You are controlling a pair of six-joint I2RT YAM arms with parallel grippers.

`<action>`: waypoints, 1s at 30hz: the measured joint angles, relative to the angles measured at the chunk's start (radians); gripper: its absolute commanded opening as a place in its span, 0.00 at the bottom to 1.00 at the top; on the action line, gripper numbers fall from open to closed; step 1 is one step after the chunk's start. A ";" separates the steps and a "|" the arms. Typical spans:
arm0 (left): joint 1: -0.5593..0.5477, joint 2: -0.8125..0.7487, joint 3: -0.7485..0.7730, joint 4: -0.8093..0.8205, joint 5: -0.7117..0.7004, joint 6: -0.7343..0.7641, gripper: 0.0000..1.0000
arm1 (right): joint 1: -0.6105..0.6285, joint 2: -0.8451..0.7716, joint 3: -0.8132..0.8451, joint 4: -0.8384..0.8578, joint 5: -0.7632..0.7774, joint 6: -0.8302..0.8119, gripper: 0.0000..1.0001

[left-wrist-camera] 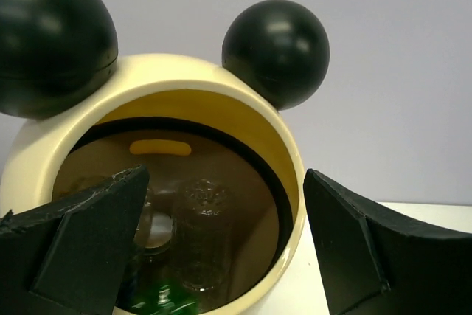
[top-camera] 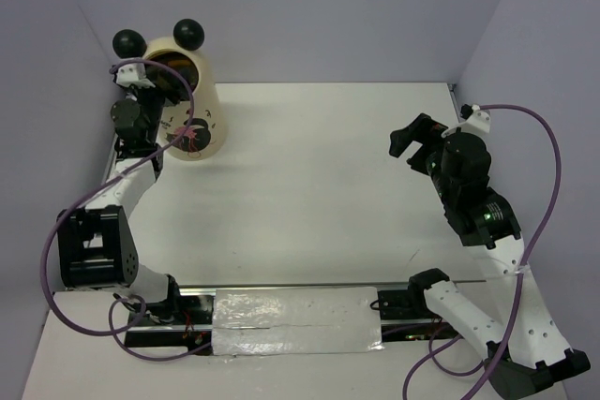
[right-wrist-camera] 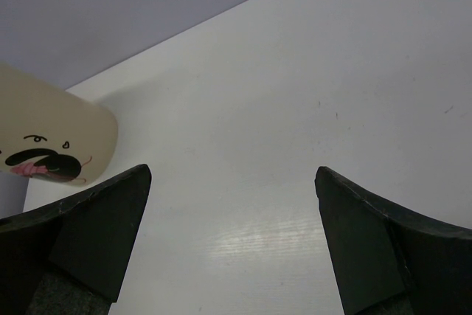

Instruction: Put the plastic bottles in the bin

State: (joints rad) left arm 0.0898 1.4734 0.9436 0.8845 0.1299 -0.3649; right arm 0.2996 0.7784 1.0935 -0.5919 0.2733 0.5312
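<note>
The bin (top-camera: pixel 208 119) stands at the table's far left corner, cream with two black ball ears, its mouth tipped toward my left arm. In the left wrist view I look into the bin (left-wrist-camera: pixel 221 82). A clear bottle (left-wrist-camera: pixel 199 234) stands inside, another clear one (left-wrist-camera: pixel 147 219) lies behind the left finger, and a green one (left-wrist-camera: pixel 158 296) shows at the bottom. My left gripper (left-wrist-camera: pixel 225 175) hangs open over the mouth (top-camera: pixel 161 81), holding nothing. My right gripper (top-camera: pixel 408 142) (right-wrist-camera: pixel 232 172) is open above bare table at the right, far from the bin (right-wrist-camera: pixel 51 130).
Purple-grey walls close in the white table (top-camera: pixel 328 194) on three sides. The bin's painted face marks (right-wrist-camera: pixel 44 164) point toward the right arm. A silver taped strip (top-camera: pixel 295 320) runs between the two arm bases at the near edge.
</note>
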 measured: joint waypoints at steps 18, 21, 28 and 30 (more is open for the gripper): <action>-0.198 -0.131 0.691 -1.198 -0.369 0.070 0.99 | 0.000 0.166 0.032 -0.062 -0.048 -0.005 1.00; -0.225 -0.145 0.593 -1.320 -0.415 0.046 0.99 | 0.000 0.175 0.032 -0.070 -0.054 -0.005 1.00; -0.288 -0.270 0.332 -1.475 -0.431 -0.034 0.99 | 0.000 0.178 0.028 -0.083 -0.049 -0.005 1.00; -0.288 -0.312 0.326 -1.475 -0.431 -0.039 0.99 | 0.000 0.177 0.024 -0.084 -0.049 -0.004 1.00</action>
State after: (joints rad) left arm -0.1982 1.1614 1.2697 -0.5907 -0.3012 -0.4042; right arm 0.2996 0.9550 1.1172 -0.6758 0.2241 0.5270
